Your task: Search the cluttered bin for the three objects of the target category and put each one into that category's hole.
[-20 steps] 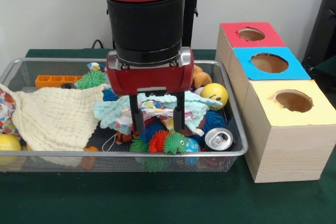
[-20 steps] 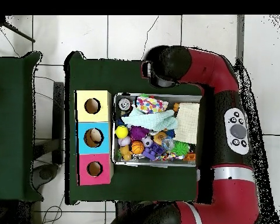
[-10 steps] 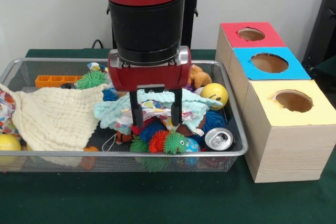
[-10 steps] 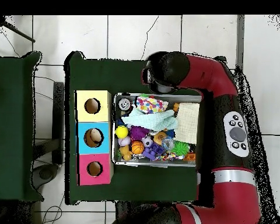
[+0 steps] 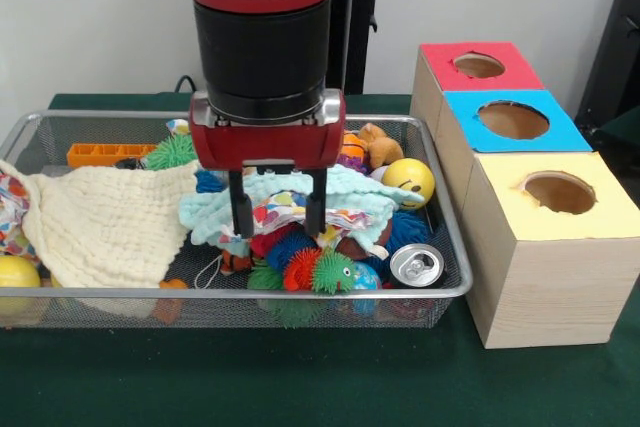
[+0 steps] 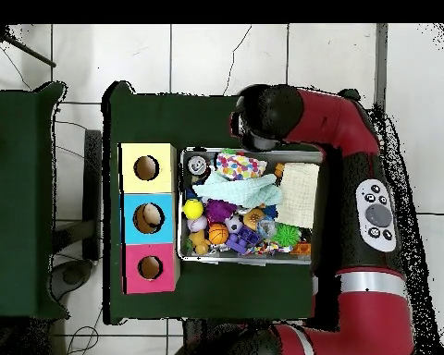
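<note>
Over the wire bin [image 5: 440,292], the gripper [image 5: 276,230] hangs spread above the teal cloth [image 5: 355,197] and colourful toys; beside the bin's end stand three boxes [image 5: 545,247], one hole each.

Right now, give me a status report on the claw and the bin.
Claw open, fingers hanging above the cloths, holding nothing. Mint cloth and patterned cloth cover toys in the wire bin. Three box holes unobstructed.
</note>
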`<action>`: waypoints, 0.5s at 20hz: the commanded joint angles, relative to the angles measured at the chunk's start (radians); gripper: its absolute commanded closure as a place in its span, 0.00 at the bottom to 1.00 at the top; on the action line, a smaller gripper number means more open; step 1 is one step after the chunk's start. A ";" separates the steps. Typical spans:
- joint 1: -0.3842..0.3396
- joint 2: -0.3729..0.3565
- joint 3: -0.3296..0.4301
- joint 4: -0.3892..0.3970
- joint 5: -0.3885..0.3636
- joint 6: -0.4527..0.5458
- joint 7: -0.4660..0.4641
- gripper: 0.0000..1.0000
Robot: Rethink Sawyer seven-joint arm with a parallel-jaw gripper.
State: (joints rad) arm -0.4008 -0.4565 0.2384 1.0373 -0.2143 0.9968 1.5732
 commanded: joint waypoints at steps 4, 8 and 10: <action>0.006 0.110 -0.084 0.012 -0.014 0.042 0.155 0.00; -0.004 0.088 -0.090 0.084 -0.008 -0.009 0.137 0.00; 0.002 0.055 -0.111 0.144 -0.001 -0.049 0.179 0.00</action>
State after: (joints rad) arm -0.3898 -0.4162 0.1670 1.0231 -0.2141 0.9966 1.5732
